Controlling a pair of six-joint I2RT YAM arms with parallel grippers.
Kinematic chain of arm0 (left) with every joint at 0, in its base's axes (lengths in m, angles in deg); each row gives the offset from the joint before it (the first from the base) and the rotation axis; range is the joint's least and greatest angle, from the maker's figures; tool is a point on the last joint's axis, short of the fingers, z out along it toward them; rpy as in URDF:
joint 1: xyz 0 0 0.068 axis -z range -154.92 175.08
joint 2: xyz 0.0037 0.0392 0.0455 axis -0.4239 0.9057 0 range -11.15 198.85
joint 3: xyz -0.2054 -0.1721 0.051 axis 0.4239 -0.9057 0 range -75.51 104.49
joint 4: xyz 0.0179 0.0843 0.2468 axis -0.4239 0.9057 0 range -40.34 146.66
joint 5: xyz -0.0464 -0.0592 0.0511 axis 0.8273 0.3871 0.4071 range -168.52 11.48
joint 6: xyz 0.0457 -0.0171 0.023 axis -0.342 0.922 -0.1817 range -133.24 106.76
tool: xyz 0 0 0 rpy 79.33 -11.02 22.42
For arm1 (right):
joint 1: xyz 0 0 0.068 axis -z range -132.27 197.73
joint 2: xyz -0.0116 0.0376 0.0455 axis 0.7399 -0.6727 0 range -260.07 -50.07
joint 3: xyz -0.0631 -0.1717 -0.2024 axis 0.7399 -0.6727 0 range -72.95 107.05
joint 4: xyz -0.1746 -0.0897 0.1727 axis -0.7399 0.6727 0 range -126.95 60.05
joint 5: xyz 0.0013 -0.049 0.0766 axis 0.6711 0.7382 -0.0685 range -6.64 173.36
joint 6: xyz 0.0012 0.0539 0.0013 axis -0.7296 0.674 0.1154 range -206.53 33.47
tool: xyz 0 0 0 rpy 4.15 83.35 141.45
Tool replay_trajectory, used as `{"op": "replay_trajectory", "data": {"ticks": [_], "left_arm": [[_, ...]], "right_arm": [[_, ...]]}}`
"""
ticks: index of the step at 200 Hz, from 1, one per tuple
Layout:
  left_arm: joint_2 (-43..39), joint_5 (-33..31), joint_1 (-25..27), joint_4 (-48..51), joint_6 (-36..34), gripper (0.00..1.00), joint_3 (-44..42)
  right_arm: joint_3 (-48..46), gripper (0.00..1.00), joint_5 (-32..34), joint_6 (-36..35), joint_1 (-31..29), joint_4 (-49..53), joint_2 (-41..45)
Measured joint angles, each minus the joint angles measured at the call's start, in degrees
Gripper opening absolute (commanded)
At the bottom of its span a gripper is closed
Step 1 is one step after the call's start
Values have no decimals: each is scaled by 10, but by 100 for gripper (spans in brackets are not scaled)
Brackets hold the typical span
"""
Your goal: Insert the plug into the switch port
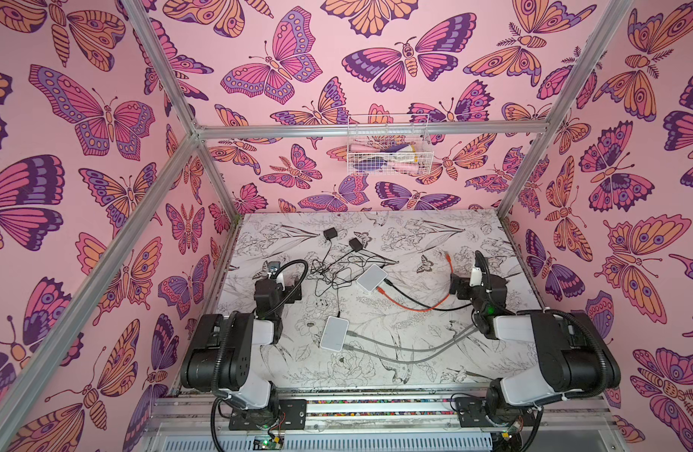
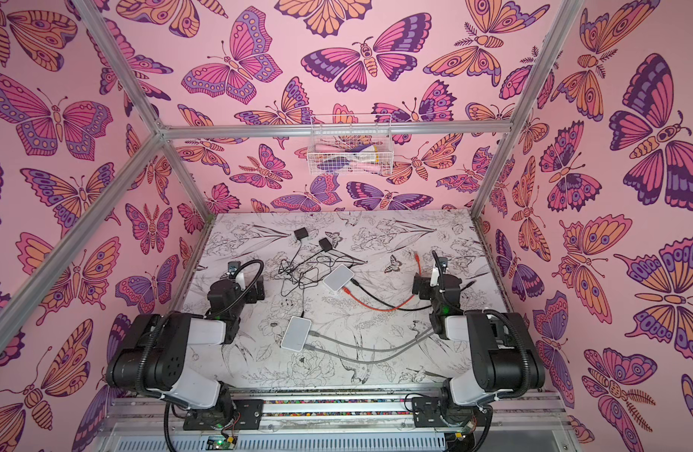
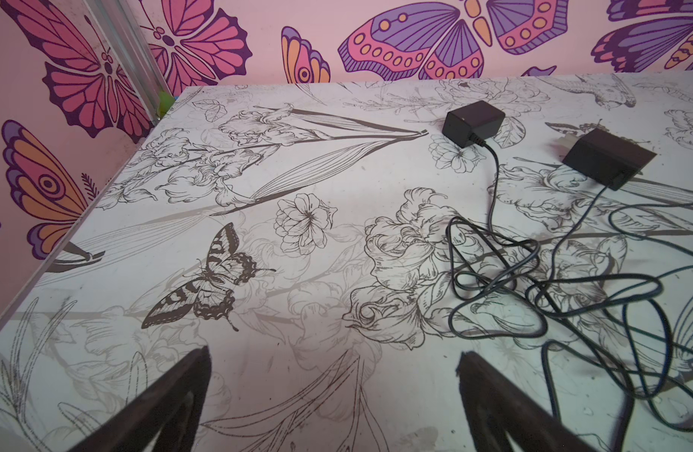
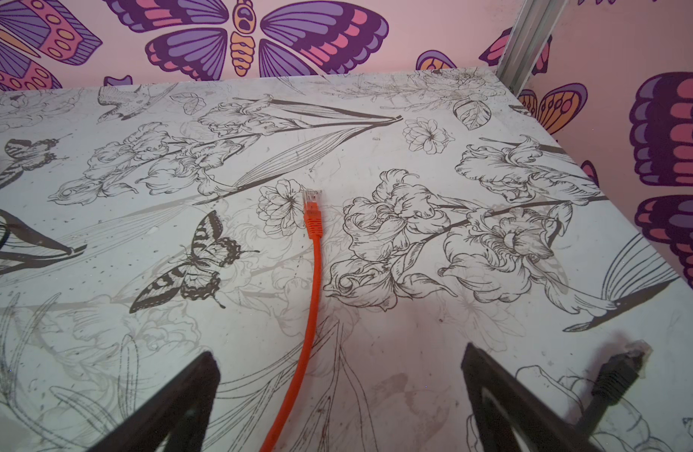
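Observation:
Two white switches lie on the table in both top views: one [image 1: 371,277] has an orange and a black cable plugged in, the other [image 1: 334,333] has two grey cables. The orange cable's free plug [image 4: 313,197] lies ahead of my right gripper [image 4: 339,352], also visible in a top view [image 1: 447,257]. The orange cable runs between the gripper's open fingers, untouched. The black cable's free plug [image 4: 626,366] lies just outside one finger. My left gripper [image 3: 334,355] is open and empty over bare table, left of the switches [image 1: 278,289].
Two black power adapters [image 3: 474,121] [image 3: 607,156] lie at the back, with their thin black wires tangled [image 3: 532,281] beside my left gripper. A wire basket [image 1: 388,148] hangs on the back wall. Pink walls and aluminium posts close in the table.

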Motion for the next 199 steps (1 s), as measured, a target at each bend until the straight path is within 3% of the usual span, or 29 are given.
{"op": "replay_trajectory", "data": {"ticks": [199], "left_arm": [[0,0,0,0,0,100,0]], "right_arm": [[0,99,-5,-6,0,7,2]]}}
